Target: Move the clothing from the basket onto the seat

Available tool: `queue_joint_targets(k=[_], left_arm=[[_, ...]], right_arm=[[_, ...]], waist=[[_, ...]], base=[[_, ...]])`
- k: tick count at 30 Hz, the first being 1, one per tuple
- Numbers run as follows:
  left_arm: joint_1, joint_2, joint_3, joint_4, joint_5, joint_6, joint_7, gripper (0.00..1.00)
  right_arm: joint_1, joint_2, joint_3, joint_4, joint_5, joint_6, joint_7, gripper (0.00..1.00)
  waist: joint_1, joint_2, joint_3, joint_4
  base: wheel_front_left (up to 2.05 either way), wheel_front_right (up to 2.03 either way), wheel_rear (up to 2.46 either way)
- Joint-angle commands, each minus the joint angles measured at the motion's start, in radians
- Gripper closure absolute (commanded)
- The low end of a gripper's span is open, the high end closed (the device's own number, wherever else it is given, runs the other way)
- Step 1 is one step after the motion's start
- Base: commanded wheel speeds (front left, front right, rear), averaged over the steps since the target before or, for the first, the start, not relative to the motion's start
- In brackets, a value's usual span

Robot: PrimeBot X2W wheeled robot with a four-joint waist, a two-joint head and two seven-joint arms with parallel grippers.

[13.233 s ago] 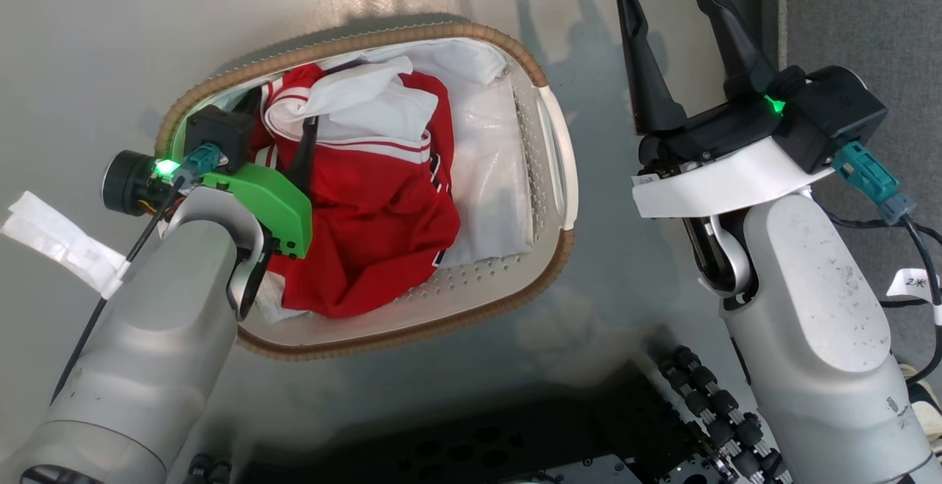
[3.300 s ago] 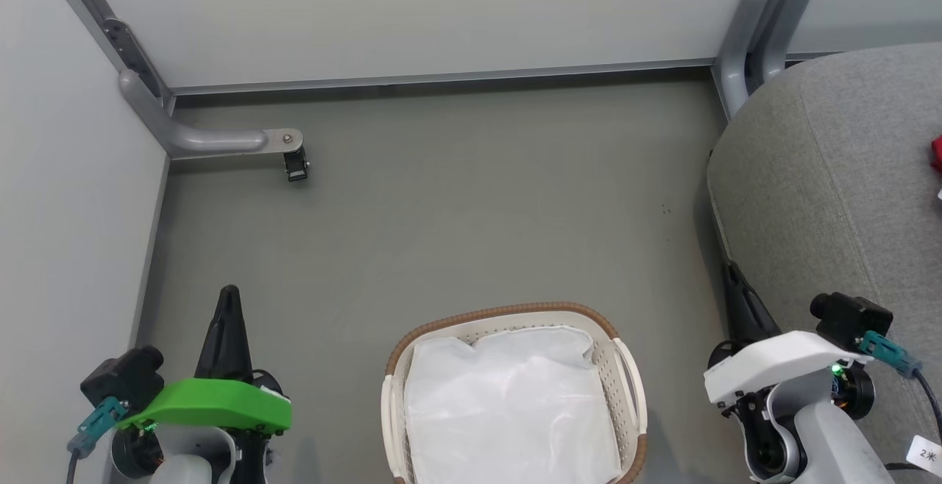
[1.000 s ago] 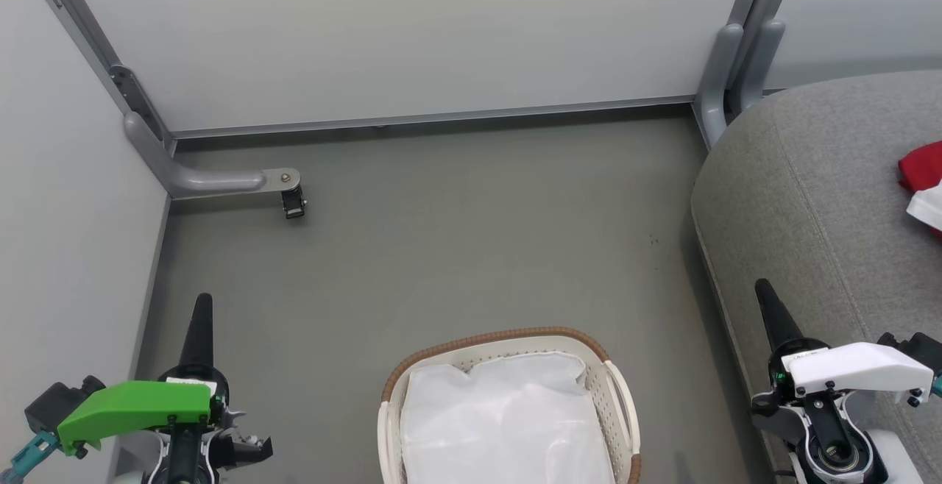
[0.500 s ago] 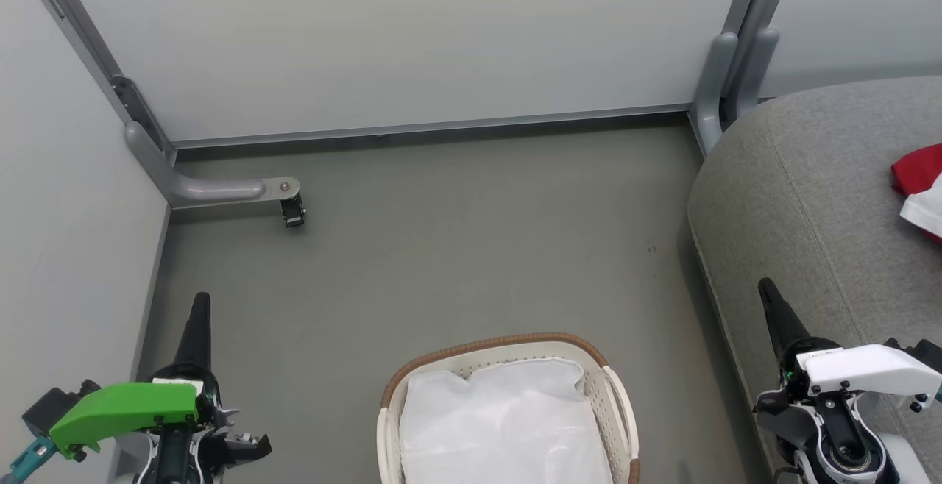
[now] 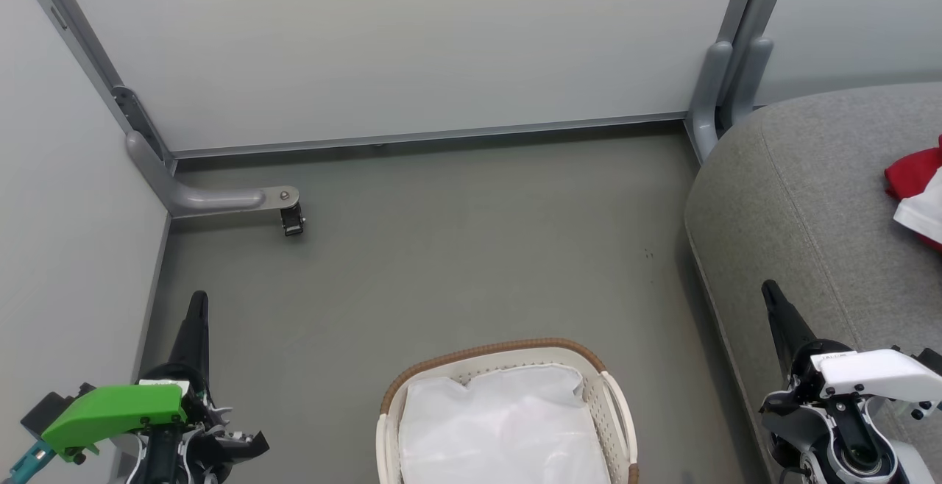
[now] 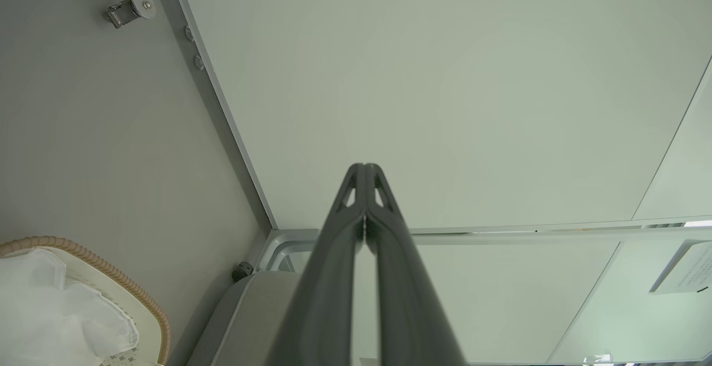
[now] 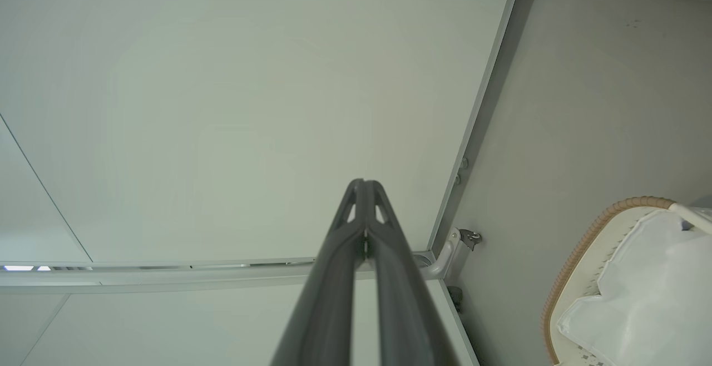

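While the red and white clothing (image 5: 916, 188) lies on the grey seat (image 5: 795, 197) at the head view's right edge, the basket (image 5: 486, 350) stands on the floor (image 5: 456, 263) between the arms, its white liner (image 5: 500, 425) inside. The left tool (image 5: 197, 301) and right tool (image 5: 770, 291) each have 2 dark fingers pressed together on nothing. Print on the right arm's white cover (image 5: 879, 374) and on a paper sheet (image 6: 681, 266) is too small to read; a grey bracket (image 5: 221, 197) juts from the left corner, well apart from the basket.

Metal bracket (image 5: 221, 198) rests on the grey floor (image 5: 456, 263)
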Motion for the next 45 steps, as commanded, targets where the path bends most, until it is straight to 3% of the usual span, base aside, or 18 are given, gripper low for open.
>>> queue_joint_targets(k=[1,9,45], left_arm=[[0.011,0.005,0.004,-0.006,-0.020,0.000,0.006,1.00],[0.014,0.004,0.011,-0.009,-0.064,0.000,0.021,1.00],[0.013,-0.002,0.018,-0.007,-0.055,0.000,0.027,1.00]], right_arm=[[0.011,-0.006,-0.005,-0.006,0.020,-0.001,0.007,1.00],[0.016,-0.007,-0.011,-0.011,0.068,-0.001,0.021,1.00],[0.016,-0.006,-0.011,-0.010,0.065,-0.001,0.021,1.00]], waist=[[0.0000,0.0000,-0.002,-0.001],[0.0000,0.0000,-0.011,-0.003],[0.0000,0.0000,-0.011,-0.003]], base=[[0.00,0.00,0.00],[0.00,0.00,0.00],[0.00,0.00,0.00]])
